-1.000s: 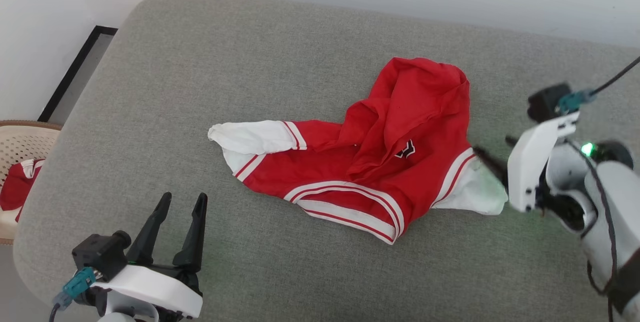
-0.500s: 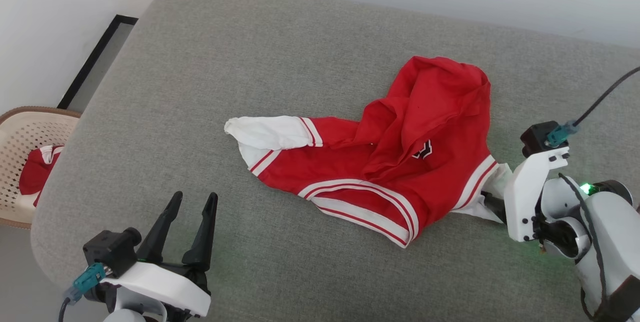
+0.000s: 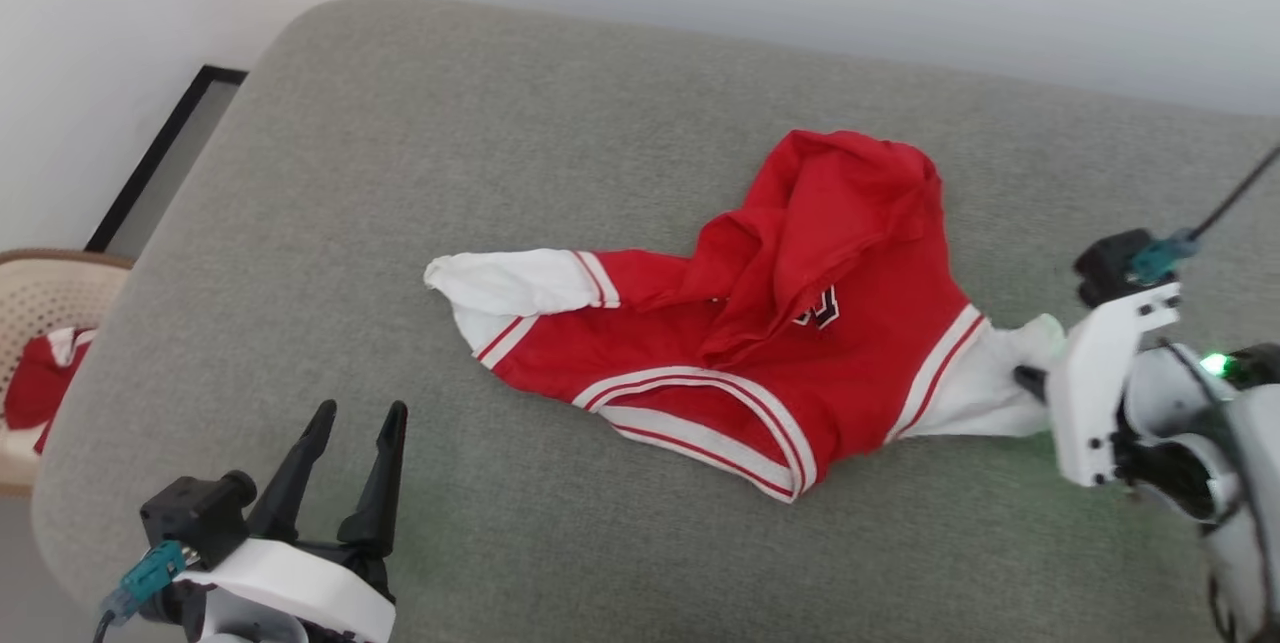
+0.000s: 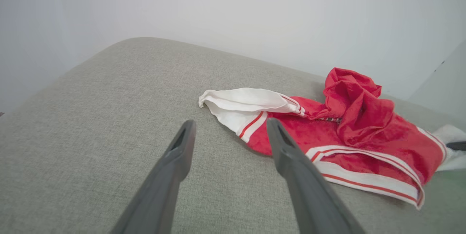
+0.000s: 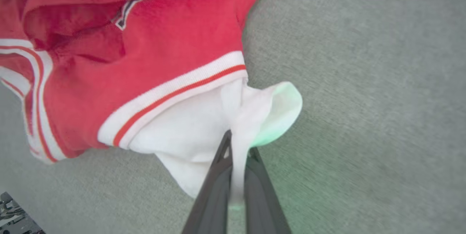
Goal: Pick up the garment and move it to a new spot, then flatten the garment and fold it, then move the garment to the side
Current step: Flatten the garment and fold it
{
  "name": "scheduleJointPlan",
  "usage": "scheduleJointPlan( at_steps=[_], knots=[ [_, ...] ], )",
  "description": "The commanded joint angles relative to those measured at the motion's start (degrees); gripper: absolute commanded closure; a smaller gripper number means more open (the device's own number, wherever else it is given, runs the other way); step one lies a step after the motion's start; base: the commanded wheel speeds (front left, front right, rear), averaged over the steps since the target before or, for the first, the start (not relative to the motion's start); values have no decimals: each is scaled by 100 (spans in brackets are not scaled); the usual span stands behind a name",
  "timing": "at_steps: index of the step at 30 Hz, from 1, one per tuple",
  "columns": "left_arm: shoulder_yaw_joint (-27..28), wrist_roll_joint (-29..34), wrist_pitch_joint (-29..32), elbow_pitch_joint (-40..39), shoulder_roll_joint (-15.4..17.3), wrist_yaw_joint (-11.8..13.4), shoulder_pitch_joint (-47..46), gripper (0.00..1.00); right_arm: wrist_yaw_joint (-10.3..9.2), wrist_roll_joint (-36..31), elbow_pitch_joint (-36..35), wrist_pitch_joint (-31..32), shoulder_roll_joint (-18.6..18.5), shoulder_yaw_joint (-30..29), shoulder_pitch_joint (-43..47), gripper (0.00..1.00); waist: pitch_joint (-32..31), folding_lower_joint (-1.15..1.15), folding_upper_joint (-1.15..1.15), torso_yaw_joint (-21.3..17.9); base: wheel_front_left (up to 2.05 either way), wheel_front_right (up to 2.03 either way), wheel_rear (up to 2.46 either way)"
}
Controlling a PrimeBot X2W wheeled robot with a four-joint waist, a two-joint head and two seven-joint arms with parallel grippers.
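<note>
The right pincer (image 5: 238, 143) is pressed together on the garment (image 3: 760, 343), its two dark fingers clamped on a pinched ridge of the white sleeve (image 5: 189, 125) at the shirt's right end. The cloth runs up between the fingers in a narrow fold, and the loose sleeve tip beside it carries a green tint. In the head view this pincer (image 3: 1030, 378) meets the sleeve at the garment's right edge.

The left pincer (image 3: 357, 410) stands wide apart and grips nothing. It hangs over bare cushion (image 3: 300, 223), near the shirt's other sleeve (image 4: 247, 99) but not touching it.

The garment lies crumpled in the middle of the cushion, a soft red knit with white short sleeves. Ribbed white bands with thin red stripes edge the sleeve seams and the hem (image 3: 700, 413), which curves along the near side. The upper body is bunched into a raised, folded heap (image 3: 850, 203).

The cushion is a grey-green woven fabric with a rounded corner, set against a pale wall.

A fragment of black print (image 3: 818, 306) with a white outline peeks from under a fold; too little shows to read it, though it may be part of a letter or numeral.

At the far left sits a beige perforated basket (image 3: 40, 293) holding another piece of red and white cloth (image 3: 35, 383).
</note>
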Motion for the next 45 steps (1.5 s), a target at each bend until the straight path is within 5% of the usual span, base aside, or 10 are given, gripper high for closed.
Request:
scheduleJointPlan(
  at_steps=[1, 7, 14, 15, 16, 18, 27, 45],
  knots=[
    [29, 52, -29, -35, 31, -20, 41, 0, -2, -15, -195, 100, -59, -162, 185, 100, -63, 0, 0, -108, 0, 0, 0],
    [93, 102, -29, -115, 11, -20, 85, 0, -2, -219, -910, 574, -166, -1129, 761, 100, -141, 0, 0, -303, 0, 0, 0],
    [46, 136, -29, -137, -32, -20, -25, 0, -2, -516, -1081, 797, 157, -2095, 1315, 100, -112, 0, 0, -399, 0, 0, 0],
    [24, 134, -29, -136, -25, -20, -47, 0, -2, -571, -1047, 775, 207, -2157, 1355, 91, -96, 0, 0, -404, 0, 0, 0],
    [-10, 131, -29, -133, -13, -20, -79, 0, -2, -593, -998, 761, 292, -2198, 1387, 70, -82, 0, 0, -409, 0, 0, 0],
    [-121, 117, -29, -116, 48, -19, -151, 0, -2, -671, -875, 663, 420, -2269, 1402, 0, -59, 0, 0, -420, 0, 0, 0],
    [-921, -76, 235, -155, 486, -19, -695, 0, -2, -958, -867, 364, 626, -2360, 1209, 0, 17, 0, 0, -522, 0, 0, 0],
    [-2643, -599, 1632, -195, 1494, -19, -1903, 0, -1, -1320, -2923, -771, 1457, -2500, 1552, 0, 263, 0, 0, -1355, 0, 0, 0]
  ],
)
